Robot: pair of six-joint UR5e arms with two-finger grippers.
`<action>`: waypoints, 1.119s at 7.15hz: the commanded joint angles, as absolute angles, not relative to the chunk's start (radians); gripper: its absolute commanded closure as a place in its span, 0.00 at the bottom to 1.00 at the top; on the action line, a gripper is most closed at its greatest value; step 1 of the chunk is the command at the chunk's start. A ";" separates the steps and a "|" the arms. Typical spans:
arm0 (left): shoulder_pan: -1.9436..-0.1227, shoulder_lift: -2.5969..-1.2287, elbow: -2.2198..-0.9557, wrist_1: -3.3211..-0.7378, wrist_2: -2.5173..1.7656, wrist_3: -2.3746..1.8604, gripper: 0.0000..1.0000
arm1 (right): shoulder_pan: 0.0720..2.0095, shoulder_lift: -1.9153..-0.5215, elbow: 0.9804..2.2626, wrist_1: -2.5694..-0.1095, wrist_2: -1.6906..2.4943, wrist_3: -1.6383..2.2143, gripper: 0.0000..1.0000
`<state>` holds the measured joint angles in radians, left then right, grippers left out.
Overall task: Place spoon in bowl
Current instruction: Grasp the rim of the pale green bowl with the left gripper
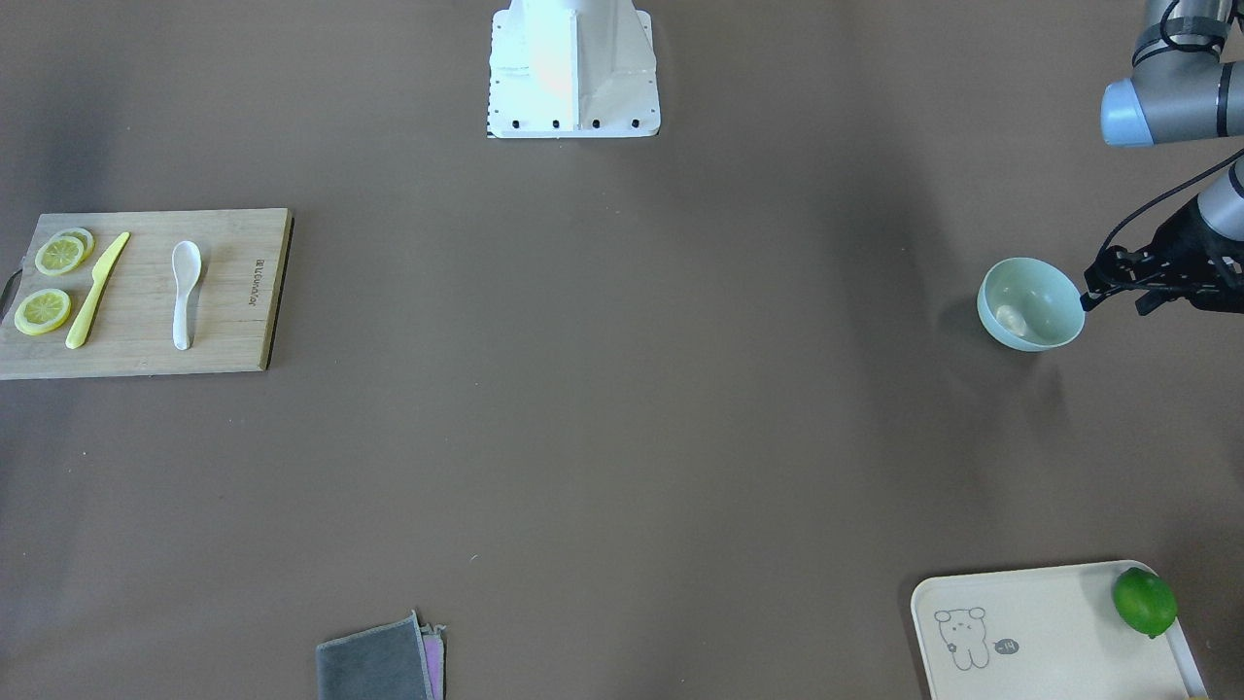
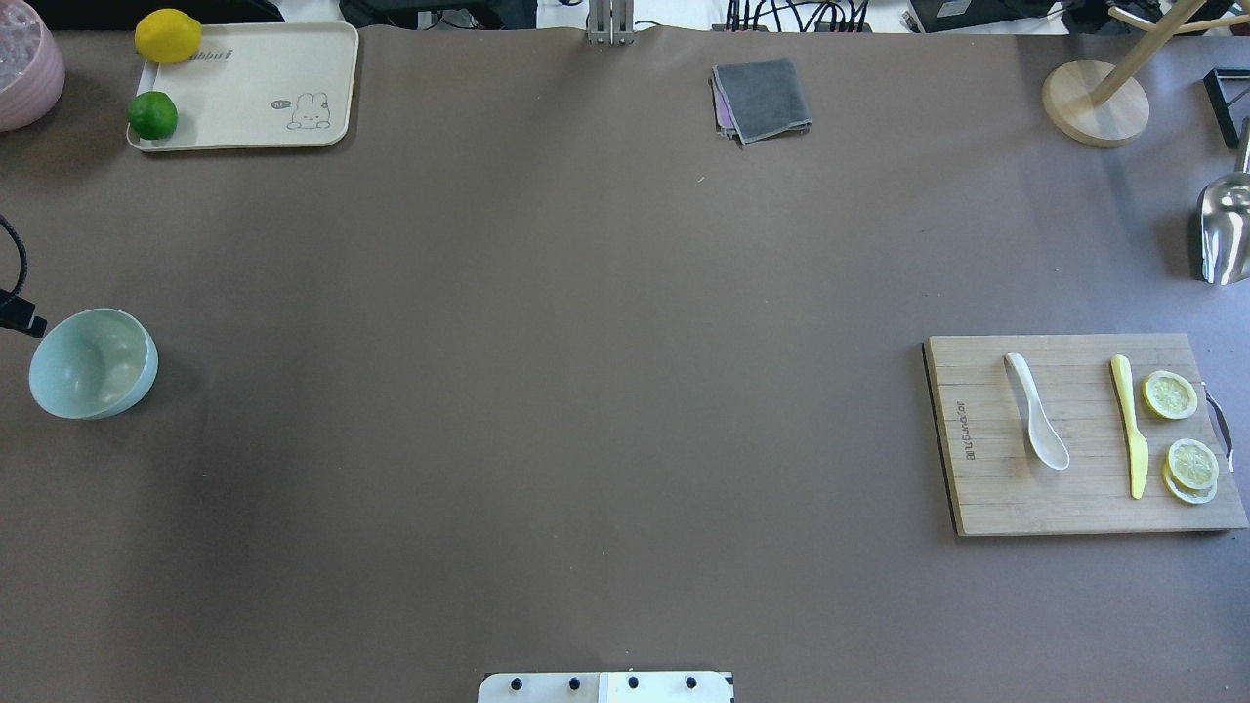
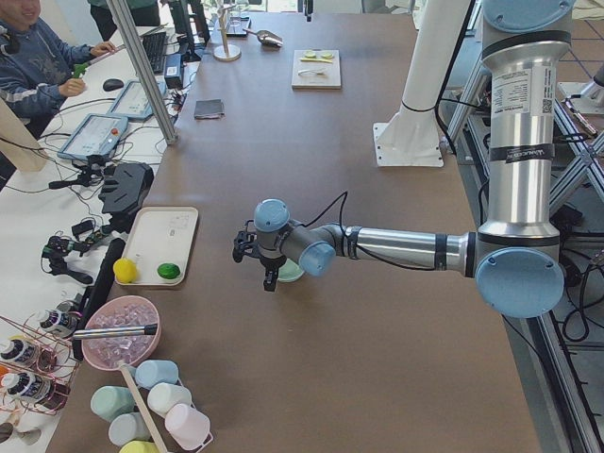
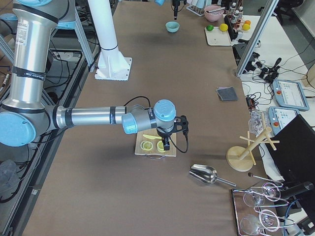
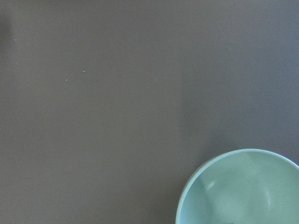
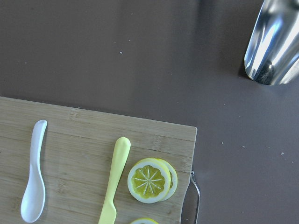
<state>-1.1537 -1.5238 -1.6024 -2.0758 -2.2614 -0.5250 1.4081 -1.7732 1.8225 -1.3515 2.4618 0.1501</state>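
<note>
The wooden cutting board [image 1: 233, 331] has a name burned into it near one edge, but the letters are too small to read. The cream tray [image 1: 1050, 632] has a little animal drawn on it. A small word is printed near the drawing, and it is too blurry to read.

The spoon [image 1: 185, 292] is white and lies flat on the cutting board, far across the brown counter [image 1: 622, 389] from the bowl [image 1: 1054, 292]. A yellow knife [image 1: 95, 292] lies beside the spoon. Lemon slices [image 1: 43, 311] sit on the other side of the knife. A shiny metal scoop [image 6: 273, 42] rests on the counter past the board.

The pale green bowl is on the counter, and inside it shows only smooth green with a pale shine. The tray holds a lime [image 1: 1144, 602] and a lemon [image 2: 168, 35]. A folded gray cloth [image 1: 374, 666] lies at the far edge of the counter.

The left end effector [image 1: 1115, 303] hangs just beside the bowl with its fingers spread. The right end effector [image 4: 166, 142] hangs above the cutting board, and its fingers are spread.
</note>
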 commanded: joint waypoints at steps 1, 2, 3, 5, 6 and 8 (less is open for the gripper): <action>-1.137 -1.539 -1.562 -2.113 -2.261 -0.526 0.29 | 1.399 -1.773 1.822 -1.350 2.464 0.153 0.00; -1.105 -1.537 -1.546 -2.152 -2.261 -0.526 0.29 | 1.393 -1.772 1.822 -1.350 2.462 0.155 0.00; -1.092 -1.539 -1.536 -2.173 -2.260 -0.523 0.29 | 1.391 -1.772 1.824 -1.350 2.462 0.155 0.00; -1.068 -1.526 -1.525 -2.230 -2.260 -0.517 0.65 | 1.384 -1.770 1.825 -1.345 2.464 0.155 0.00; -1.068 -1.526 -1.526 -2.230 -2.258 -0.517 1.00 | 1.382 -1.770 1.825 -1.345 2.462 0.155 0.00; -1.068 -1.537 -1.580 -2.226 -2.264 -0.531 1.00 | 1.370 -1.757 1.828 -1.345 2.462 0.166 0.00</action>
